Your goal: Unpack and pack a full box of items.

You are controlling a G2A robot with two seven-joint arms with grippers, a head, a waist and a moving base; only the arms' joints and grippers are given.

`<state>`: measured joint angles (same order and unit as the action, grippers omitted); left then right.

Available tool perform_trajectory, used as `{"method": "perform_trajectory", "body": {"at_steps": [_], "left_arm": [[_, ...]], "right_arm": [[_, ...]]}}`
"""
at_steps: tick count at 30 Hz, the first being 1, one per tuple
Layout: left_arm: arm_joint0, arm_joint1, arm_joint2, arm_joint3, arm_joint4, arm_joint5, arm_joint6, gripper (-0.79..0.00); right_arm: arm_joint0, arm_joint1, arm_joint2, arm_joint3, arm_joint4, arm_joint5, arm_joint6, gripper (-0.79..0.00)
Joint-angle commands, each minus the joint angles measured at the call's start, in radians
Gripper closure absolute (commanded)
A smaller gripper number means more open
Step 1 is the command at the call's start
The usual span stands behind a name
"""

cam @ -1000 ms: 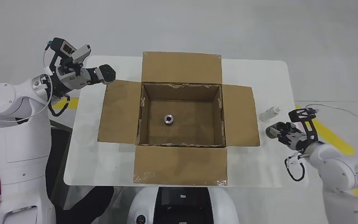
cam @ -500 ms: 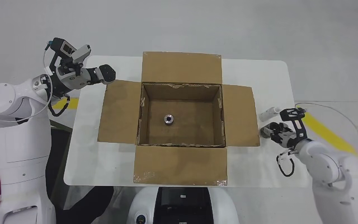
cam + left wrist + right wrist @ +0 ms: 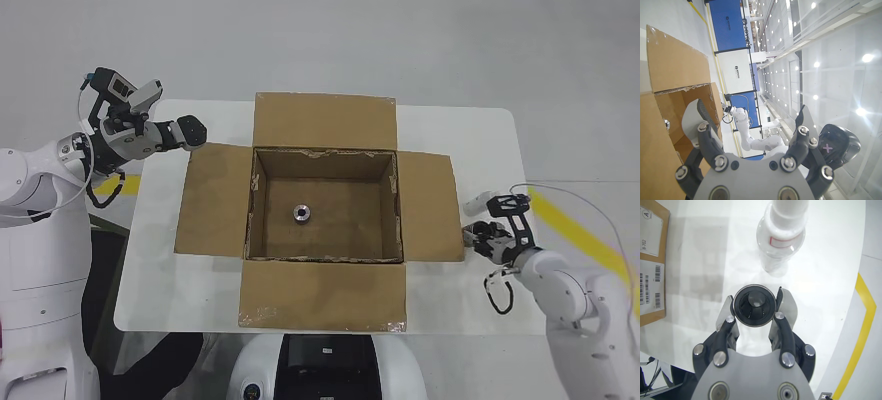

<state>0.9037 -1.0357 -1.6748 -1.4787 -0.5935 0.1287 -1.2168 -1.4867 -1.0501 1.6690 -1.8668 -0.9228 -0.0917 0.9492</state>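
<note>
Shifted left toward the box (image 3: 215, 200) with right gripper (image 3: 755, 294) clamped on black round part (image 3: 755, 311), near bottle (image 3: 780, 247). Left gripper (image 3: 750, 107) spread, empty. Likely nearly unpacked: metal ring (image 3: 301, 211) inside; repacking pending.

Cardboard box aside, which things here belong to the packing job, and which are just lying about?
Job: cardboard box, metal ring inside it, black round part in right gripper, clear bottle nearby.
Lying about: yellow floor line, blue panels.

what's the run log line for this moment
left gripper: jaws open, at far left corner of table | right gripper: jaws shut on black round part, next to clear bottle | box: open, metal ring inside
</note>
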Motion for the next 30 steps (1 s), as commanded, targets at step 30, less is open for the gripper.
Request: {"method": "perform_trajectory", "body": {"at_steps": [30], "left_arm": [[0.000,0.000,0.000,0.000,0.000,0.000,0.000,-0.785]], "right_arm": [[-0.123,0.005,0.124,-0.483,0.034,0.043,-0.005,-0.785]]}}
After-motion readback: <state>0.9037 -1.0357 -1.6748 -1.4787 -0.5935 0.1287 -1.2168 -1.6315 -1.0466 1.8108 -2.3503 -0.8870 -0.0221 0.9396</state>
